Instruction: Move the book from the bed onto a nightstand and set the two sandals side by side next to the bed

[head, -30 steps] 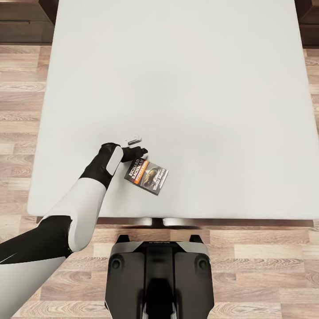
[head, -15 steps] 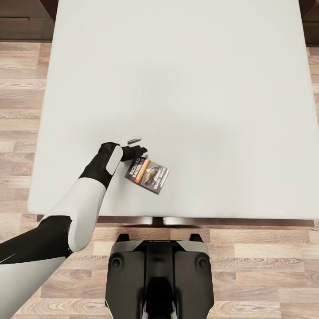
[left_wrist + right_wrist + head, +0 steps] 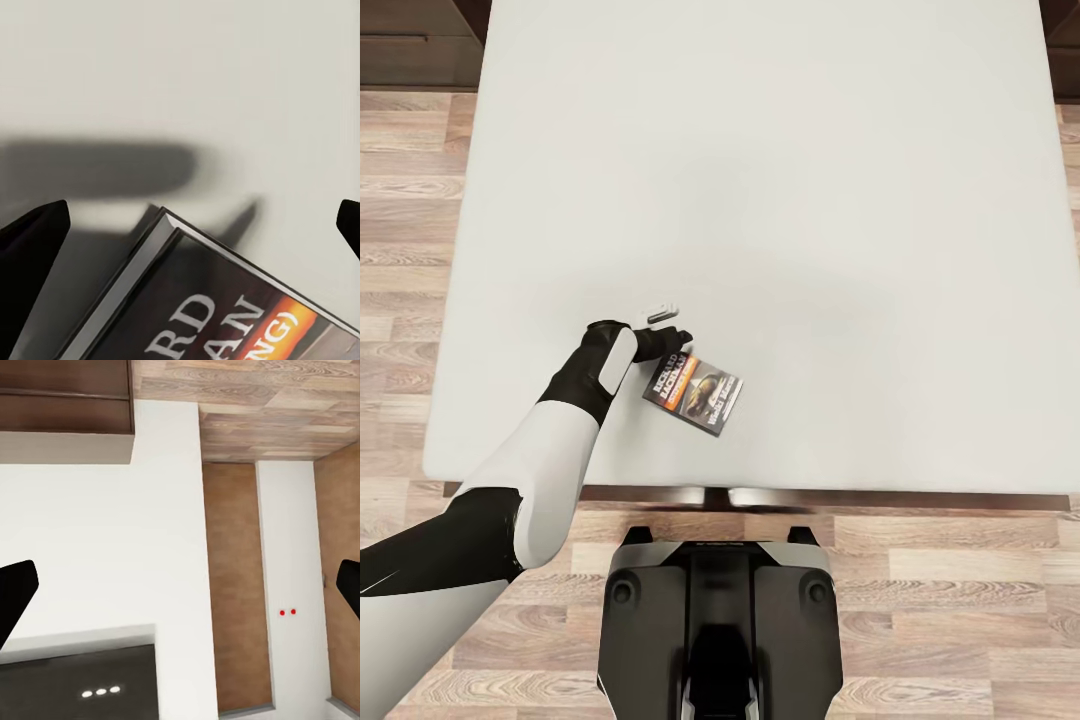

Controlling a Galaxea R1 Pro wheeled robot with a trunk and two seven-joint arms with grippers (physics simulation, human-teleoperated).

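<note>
The book [image 3: 695,393], dark with an orange band and white lettering, lies flat on the bed's off-white mattress [image 3: 780,200] near the front edge. My left gripper [image 3: 669,331] is at the book's far corner, low over the mattress. In the left wrist view the book's corner [image 3: 217,307] points into the gap of the left gripper [image 3: 191,232]. Its fingers [image 3: 30,247] stand wide apart at either side, open and not touching the book. The right gripper [image 3: 184,585] is open with nothing between its fingers. The sandals are out of view.
Wood-plank floor [image 3: 400,250] runs along both sides of the bed. Dark brown furniture [image 3: 410,50] stands at the bed's far left corner, and more [image 3: 1063,45] at the far right. My dark base [image 3: 718,620] sits against the bed's front frame [image 3: 920,500].
The head view has tilted slightly. The left gripper has edged a little toward the book, whose near corner looks slightly shifted to the right.
</note>
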